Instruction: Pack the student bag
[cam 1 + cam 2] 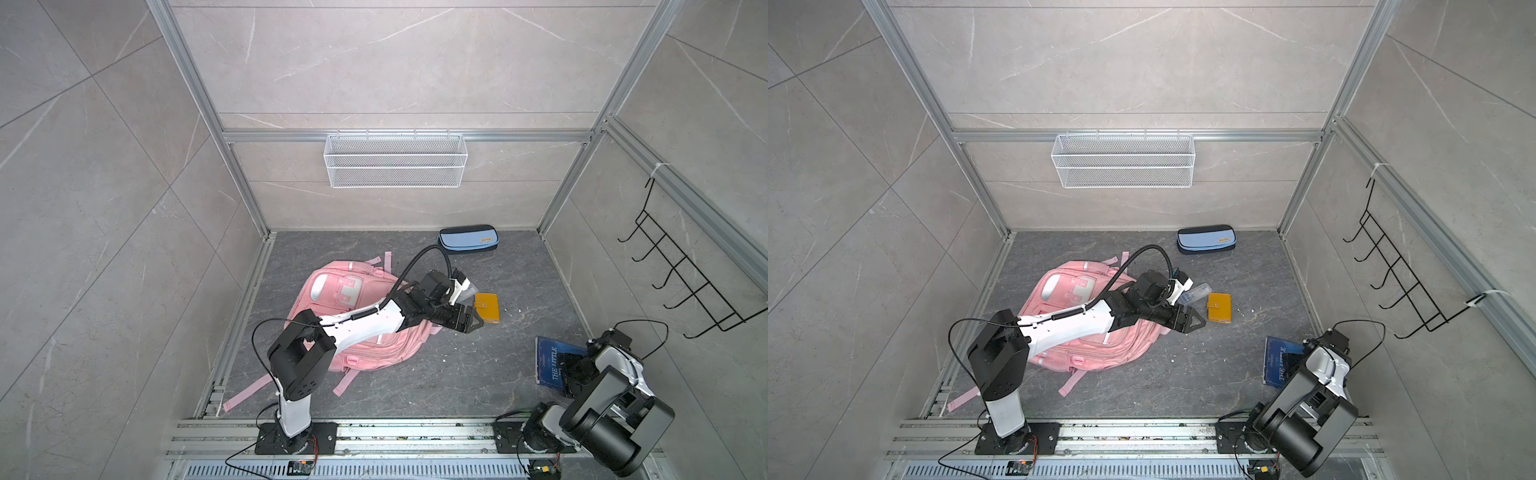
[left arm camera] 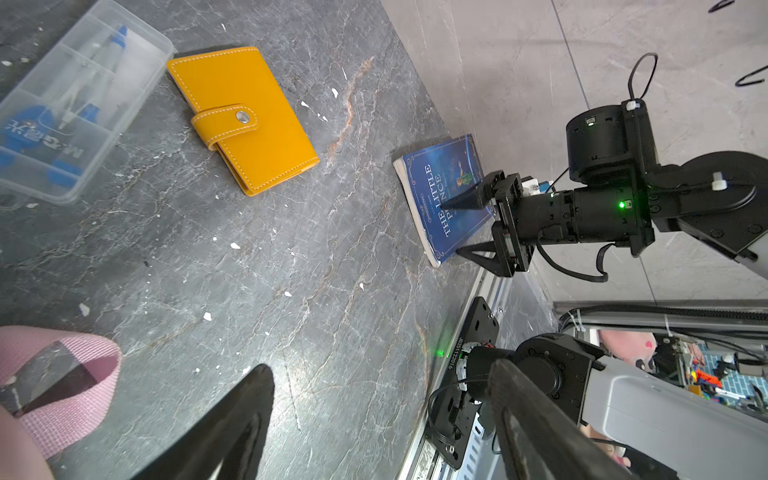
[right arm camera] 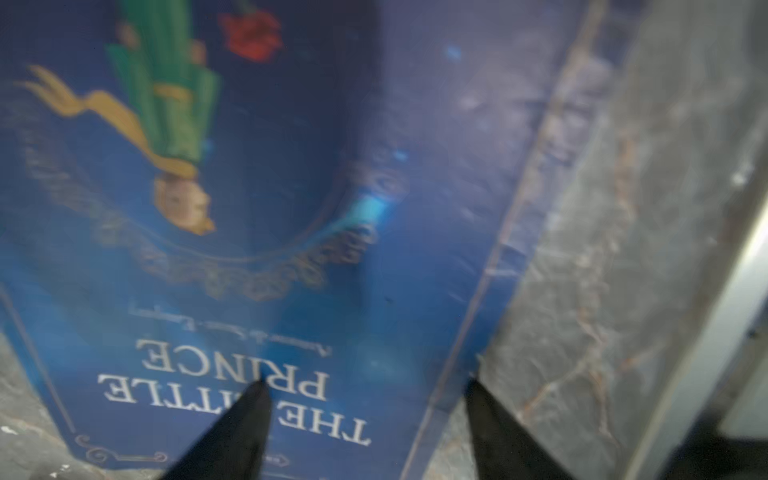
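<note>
**A:** Status of the two pincers?

**B:** Left gripper (image 2: 379, 368) stands wide and empty. In both top views it hangs just off the right edge of the student bag (image 1: 386, 347), over bare tabletop (image 1: 436, 374) between the bag and the yellow wallet (image 1: 487, 307). Right gripper (image 3: 365, 381) is parted too, not clamped. One fingertip sits on the cover of the blue book (image 2: 440, 187), the other on the tabletop just past the book's edge.

**A:** And the bag?

**B:** Lying flat, front side up, partly under the left arm (image 1: 365, 322). I can't tell whether any zip is open. The book lies well apart to the bag's right. The pencil case (image 1: 467, 239) sits beyond the bag's far right corner.

**A:** What worries you?

**B:** The book lies flat. If those jaws close as they stand, I reckon the outer finger may shove it sideways or lift only the cover. Then the pages fan out and it drops on the way over.

**A:** And at the bag's end?

**B:** The fabric is soft. With nothing holding a mouth open, the book could land on top and slide off. The left arm also lies across the bag, so the two arms might clash there.
</note>
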{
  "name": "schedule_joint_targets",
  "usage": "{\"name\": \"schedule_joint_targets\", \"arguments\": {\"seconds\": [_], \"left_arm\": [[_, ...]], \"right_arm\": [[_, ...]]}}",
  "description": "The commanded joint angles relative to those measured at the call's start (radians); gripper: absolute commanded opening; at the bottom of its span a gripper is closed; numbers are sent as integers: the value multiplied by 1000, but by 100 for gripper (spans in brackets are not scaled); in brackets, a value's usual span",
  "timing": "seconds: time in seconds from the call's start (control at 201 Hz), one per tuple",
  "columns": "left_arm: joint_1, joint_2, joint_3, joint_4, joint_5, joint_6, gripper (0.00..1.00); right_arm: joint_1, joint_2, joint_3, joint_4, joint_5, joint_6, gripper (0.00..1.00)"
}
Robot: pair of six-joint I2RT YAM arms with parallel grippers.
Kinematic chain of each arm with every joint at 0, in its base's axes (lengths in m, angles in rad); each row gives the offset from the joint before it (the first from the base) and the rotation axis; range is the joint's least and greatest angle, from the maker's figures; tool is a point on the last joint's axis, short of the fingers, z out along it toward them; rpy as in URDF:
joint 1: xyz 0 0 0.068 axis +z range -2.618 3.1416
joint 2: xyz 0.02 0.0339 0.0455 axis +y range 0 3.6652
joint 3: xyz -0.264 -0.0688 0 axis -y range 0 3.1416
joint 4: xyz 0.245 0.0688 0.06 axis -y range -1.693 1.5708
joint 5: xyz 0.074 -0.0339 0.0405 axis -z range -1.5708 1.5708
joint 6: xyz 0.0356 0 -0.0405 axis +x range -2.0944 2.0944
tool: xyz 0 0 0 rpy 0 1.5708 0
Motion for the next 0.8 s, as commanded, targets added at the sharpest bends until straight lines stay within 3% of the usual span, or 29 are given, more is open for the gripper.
{"name": "schedule_joint_targets", "arguments": {"seconds": [0.0, 0.229, 0.692, 0.792], "left_arm": [[6, 26, 31, 31, 16, -28, 83], [6, 15, 3, 64, -19, -56, 82], [27, -10, -51, 87, -93, -92, 80], [34, 2, -42, 82, -95, -89, 80]], "right_arm": [[35, 62, -42, 142, -39, -37, 59], [238, 148, -4, 190, -21, 53, 36], [672, 352, 130, 243, 12, 229, 35], [730, 350, 183, 214, 26, 209, 36]]}}
